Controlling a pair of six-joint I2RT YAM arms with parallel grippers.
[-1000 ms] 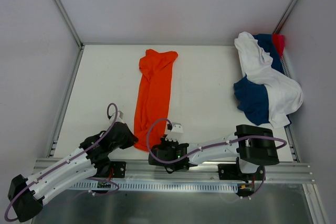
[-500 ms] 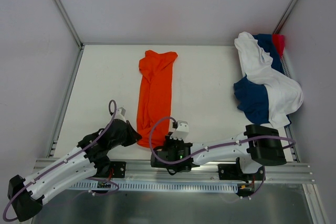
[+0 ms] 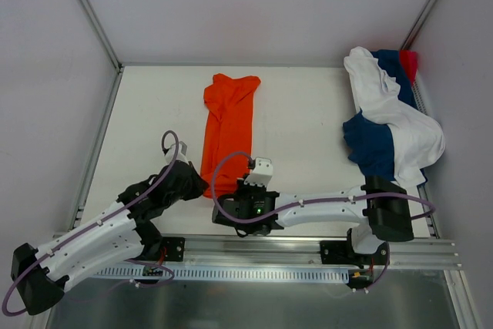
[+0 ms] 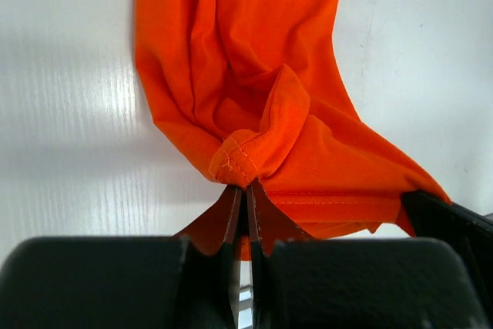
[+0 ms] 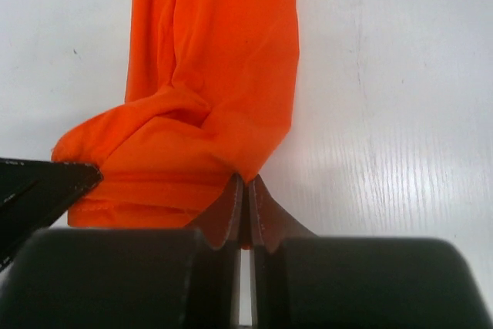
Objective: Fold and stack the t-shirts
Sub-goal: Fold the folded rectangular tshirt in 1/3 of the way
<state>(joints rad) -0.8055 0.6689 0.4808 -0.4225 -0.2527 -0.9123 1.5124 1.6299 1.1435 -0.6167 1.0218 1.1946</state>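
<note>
Since a second ago, both grippers have been travelling away from the arm bases and taking the near hem of the orange t-shirt [image 3: 229,125] with them, so that hem is now sitting farther up the table [image 3: 154,113] than before. The far end has not shifted.

The shirt is lying as a narrow strip left of the table's middle. Its long axis is running from the near edge toward the back wall, leaning slightly right at the far end. The broader far end is pointing at the back wall and the bunched hem is pointing at the arms.

The left gripper [image 3: 199,184] is pinching the hem's left corner. In its wrist view, the fingers are pressing together on a rolled, stitched fold of orange cloth at the left gripper [image 4: 245,190]. The right gripper [image 3: 237,190] is clamping the hem's right corner, and its wrist view is showing its jaws closed on the cloth edge at the right gripper [image 5: 245,184]. Between the two grips the hem is puckering and lifting off the surface.

Well apart, in the far right corner, the white t-shirt [image 3: 393,125] is sprawling over the navy t-shirt [image 3: 370,152]. The red-pink t-shirt [image 3: 409,62] is peeking out behind them.
</note>
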